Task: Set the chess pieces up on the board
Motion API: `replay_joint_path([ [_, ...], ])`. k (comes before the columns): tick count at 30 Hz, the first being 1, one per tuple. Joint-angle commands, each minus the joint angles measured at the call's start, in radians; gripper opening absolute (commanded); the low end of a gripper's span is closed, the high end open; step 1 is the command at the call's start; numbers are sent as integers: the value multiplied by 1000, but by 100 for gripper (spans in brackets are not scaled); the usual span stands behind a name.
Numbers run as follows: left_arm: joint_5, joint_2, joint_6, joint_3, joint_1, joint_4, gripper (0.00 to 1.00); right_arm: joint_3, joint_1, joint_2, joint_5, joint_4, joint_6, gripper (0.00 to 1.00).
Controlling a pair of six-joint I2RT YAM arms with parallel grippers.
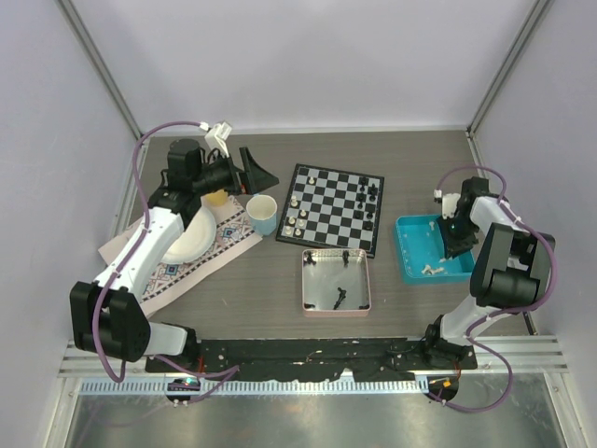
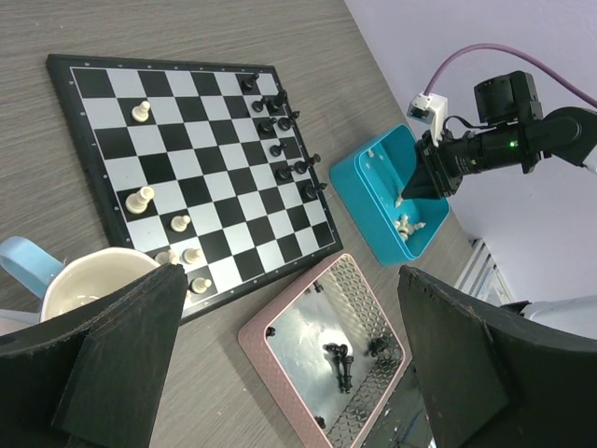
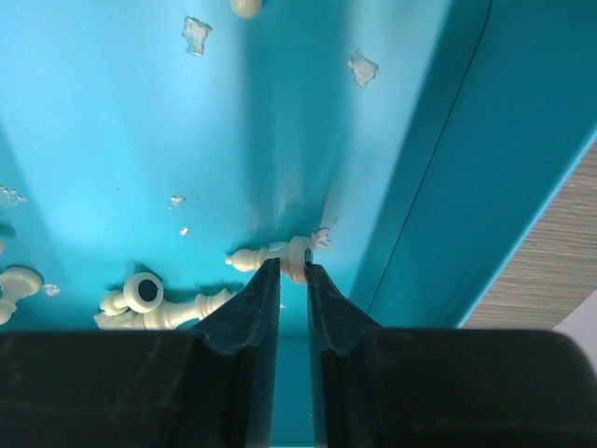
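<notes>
1. Lower middle of the top view: pink tray point(image 1: 335, 313) holds a few black chessmen point(image 1: 340, 298), lying loose and not yet placed.
2. Right of it, the blue tray point(image 1: 420, 247). The right gripper point(image 3: 293, 273) is down inside it, jaws drawn to a narrow slit. A white chessman point(image 3: 291, 254), lying on its side by the tray wall, is pinched between the tips and rests on the tray floor. More white pieces point(image 3: 159, 303) lie heaped at lower left of the wrist view.
3. Centre: the board point(image 1: 331, 207). Some white men point(image 1: 297, 210) stand along its left edge and black men point(image 1: 370, 201) along its right; both ranks look incomplete.
4. Upper left: the left gripper point(image 1: 259, 175) hangs above the cup point(image 1: 262, 213), jaws spread wide, holding nothing.
5. Step in hand, as I judge it: fetching a white piece from the blue tray.
6. Next move likely calls for a straight lift clear of the tray wall, a carry to the board's left edge, and standing the piece upright, since it is gripped lying flat.
</notes>
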Motion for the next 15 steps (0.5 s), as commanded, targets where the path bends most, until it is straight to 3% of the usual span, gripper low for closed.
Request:
replay_joint_path([
  [1,24,-11,9,-3,-2,38,100,8,1,34,-38,20,26,17],
  [5,62,-1,-4,2,-5,50,100,11,1,28,-77,20,38,6],
  [9,107,29,15,28,-49,48,100,20,1,5,-133,18,55,2],
  [15,84,106,31,103,-199,30,100,11,0,-31,-221,26,76,1],
])
